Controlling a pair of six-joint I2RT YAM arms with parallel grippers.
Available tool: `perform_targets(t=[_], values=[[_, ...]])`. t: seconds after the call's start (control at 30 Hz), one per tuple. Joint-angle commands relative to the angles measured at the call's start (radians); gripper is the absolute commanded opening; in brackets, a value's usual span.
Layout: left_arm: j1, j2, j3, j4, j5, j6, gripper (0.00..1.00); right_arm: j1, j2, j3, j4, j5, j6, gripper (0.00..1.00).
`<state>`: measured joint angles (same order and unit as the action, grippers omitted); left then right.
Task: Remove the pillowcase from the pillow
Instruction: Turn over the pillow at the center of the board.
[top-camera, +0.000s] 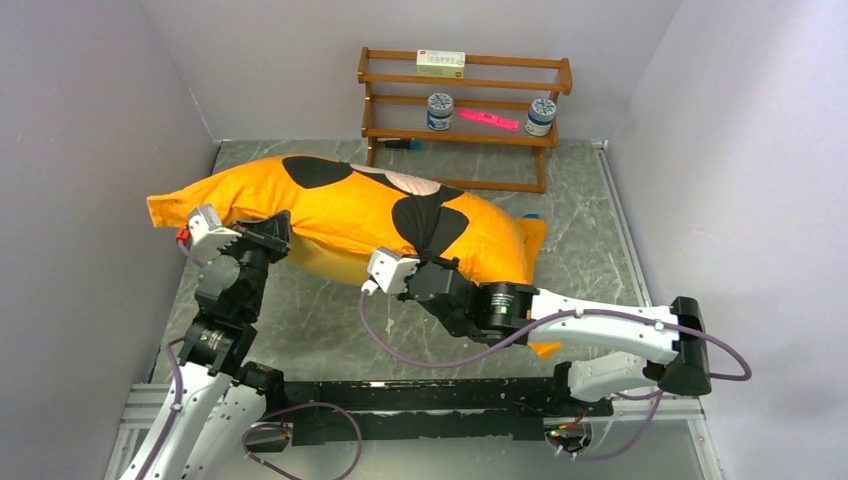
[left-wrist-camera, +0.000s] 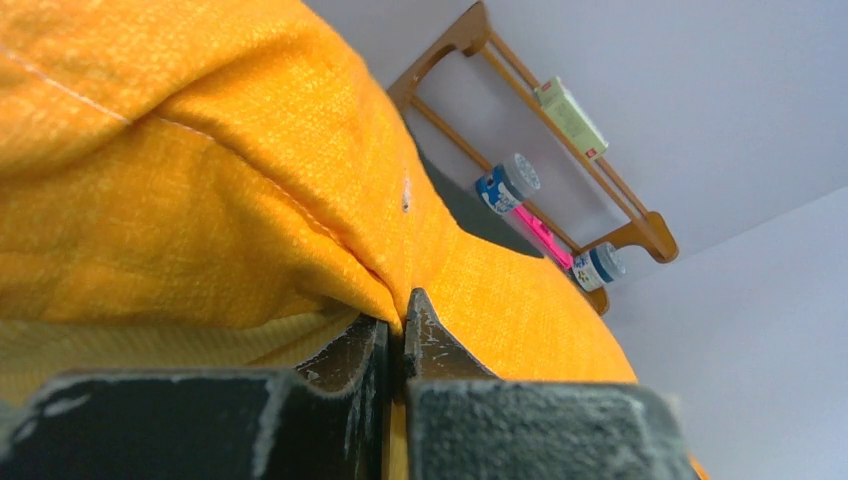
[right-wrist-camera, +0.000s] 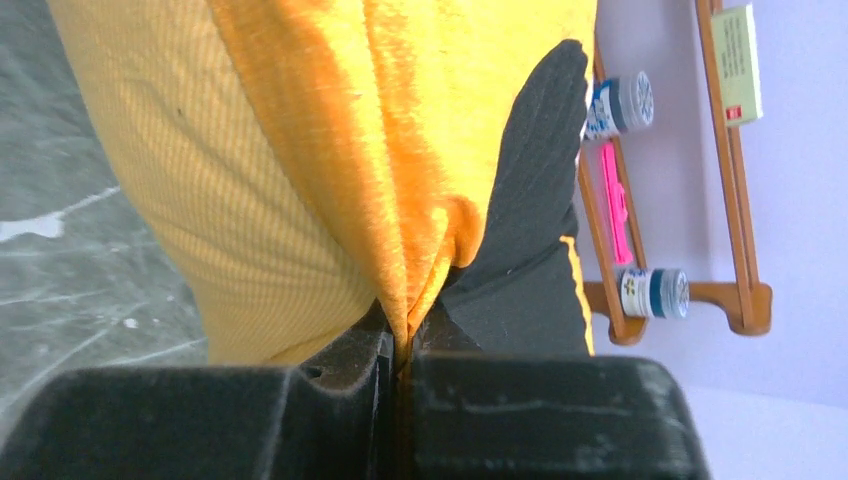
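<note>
The orange-yellow pillowcase (top-camera: 340, 215) with black Mickey patches lies stuffed across the middle of the table, lifted off it along its near side. The white pillow is hidden inside it. My left gripper (top-camera: 275, 232) is shut on a pinched fold of the pillowcase (left-wrist-camera: 250, 200) near its left end. My right gripper (top-camera: 425, 268) is shut on a fold of the pillowcase (right-wrist-camera: 330, 150) at the near middle, beside a black patch (right-wrist-camera: 530, 200). The left gripper (left-wrist-camera: 398, 325) and right gripper (right-wrist-camera: 403, 335) each show fabric squeezed between shut jaws.
A wooden shelf rack (top-camera: 465, 115) stands at the back with two small jars (top-camera: 440, 110), a pink marker (top-camera: 488, 120) and a small box (top-camera: 441, 63). Grey walls close in left, back and right. The marbled tabletop (top-camera: 310, 320) shows in front.
</note>
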<state>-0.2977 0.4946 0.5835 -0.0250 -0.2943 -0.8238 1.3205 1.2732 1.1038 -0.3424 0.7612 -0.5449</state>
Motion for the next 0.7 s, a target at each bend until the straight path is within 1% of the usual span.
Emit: perform_targets(t=[0.0, 0.13, 0.37, 0.43, 0.53, 0.6, 0.67], values=[[0.003, -0.038, 0.190, 0.055, -0.045, 0.123, 0.05, 0.063, -0.082, 0.135, -0.046, -0.106, 0.062, 0.00], [0.003, -0.036, 0.282, -0.055, -0.062, 0.173, 0.05, 0.081, -0.089, 0.209, -0.144, -0.222, 0.135, 0.00], [0.003, -0.008, 0.463, -0.233, -0.035, 0.249, 0.05, 0.083, -0.112, 0.323, -0.242, -0.519, 0.274, 0.00], [0.003, 0.011, 0.513, -0.283, -0.020, 0.263, 0.05, 0.082, -0.116, 0.350, -0.249, -0.595, 0.305, 0.00], [0.003, 0.035, 0.570, -0.310, 0.015, 0.298, 0.05, 0.083, -0.130, 0.363, -0.234, -0.699, 0.338, 0.00], [0.003, 0.046, 0.580, -0.312, 0.028, 0.313, 0.05, 0.081, -0.137, 0.354, -0.214, -0.716, 0.349, 0.00], [0.003, 0.063, 0.565, -0.301, 0.046, 0.322, 0.05, 0.079, -0.133, 0.339, -0.202, -0.682, 0.350, 0.00]])
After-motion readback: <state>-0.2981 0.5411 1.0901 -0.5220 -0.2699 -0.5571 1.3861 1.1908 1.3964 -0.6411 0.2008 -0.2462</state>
